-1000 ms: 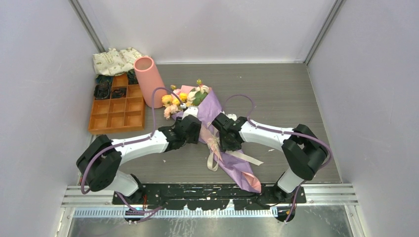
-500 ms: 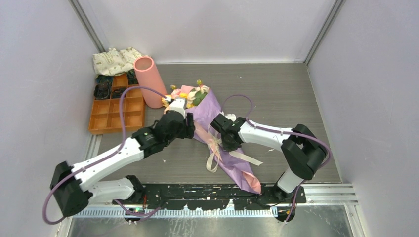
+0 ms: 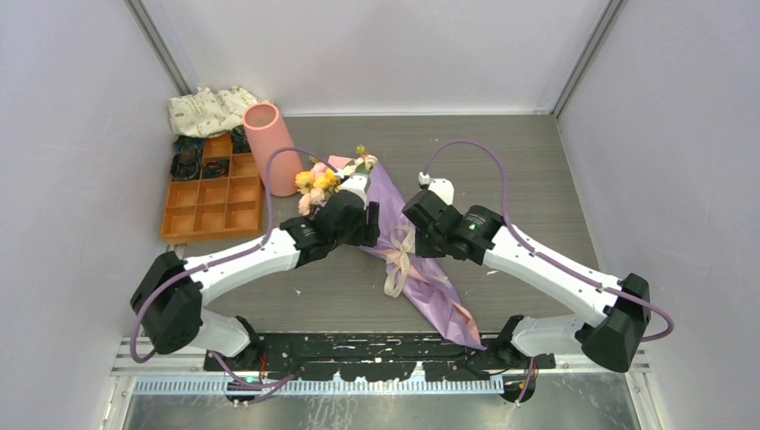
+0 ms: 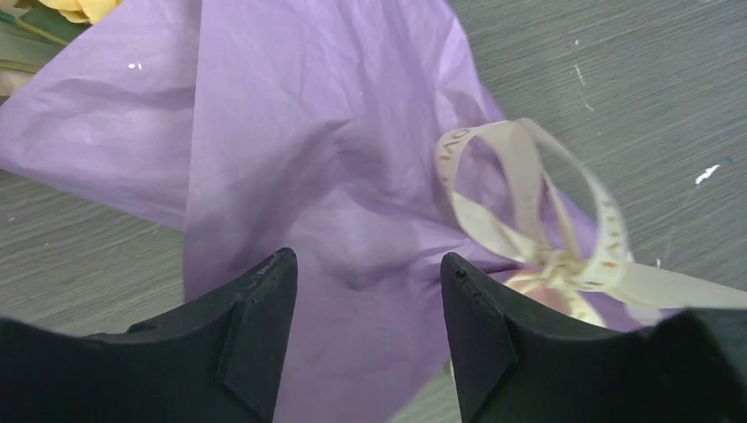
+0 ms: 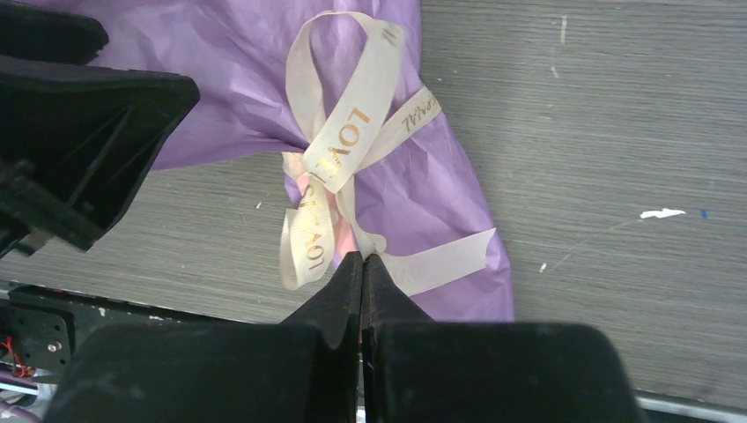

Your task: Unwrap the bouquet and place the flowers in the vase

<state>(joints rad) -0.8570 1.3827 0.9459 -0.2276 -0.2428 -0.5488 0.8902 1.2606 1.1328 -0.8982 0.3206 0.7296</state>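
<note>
Barely started: my purple-paper-wrapped rose bouquet (image 3: 387, 195) lies just beside the tall salmon-pink cylinder vase (image 3: 273, 148), cream ribbon (image 5: 343, 150) still tied. Left gripper (image 4: 368, 260) gapes wide over the paper; right gripper (image 5: 362, 257) is pinched shut at the ribbon, can't tell if it caught.

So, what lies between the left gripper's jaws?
The bouquet's purple paper, under the open left gripper; its cream ribbon bow sits to one side. The left wrist view shows this.

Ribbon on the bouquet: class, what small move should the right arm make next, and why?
Probably pull the ribbon tail gently away from the bouquet. It is still tied, the right end effector looks shut on one strand, and the left end effector hangs open over the purple wrap.
</note>
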